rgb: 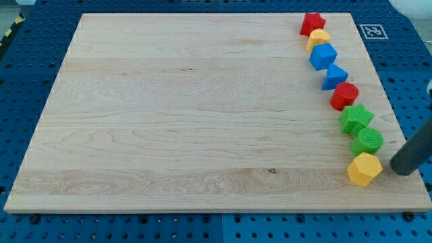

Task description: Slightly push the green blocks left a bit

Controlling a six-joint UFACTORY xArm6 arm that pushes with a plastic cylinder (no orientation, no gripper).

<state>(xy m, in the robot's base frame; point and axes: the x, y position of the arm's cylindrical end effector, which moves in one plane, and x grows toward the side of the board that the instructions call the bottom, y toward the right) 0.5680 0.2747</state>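
Observation:
Two green blocks lie near the board's right edge: a green star (356,118) and, just below it, a round green block (368,141). They touch each other in a curved line of blocks. My tip (403,169) is the lower end of a dark rod entering from the view's right. It stands right of and slightly below the round green block, just right of the yellow hexagon (364,169), with a small gap.
The line runs from the view's top: red star (312,23), yellow block (318,38), blue cube (323,56), blue triangle block (335,77), red cylinder (344,96). The wooden board (189,115) sits on a blue pegboard table. A marker tag (372,31) lies top right.

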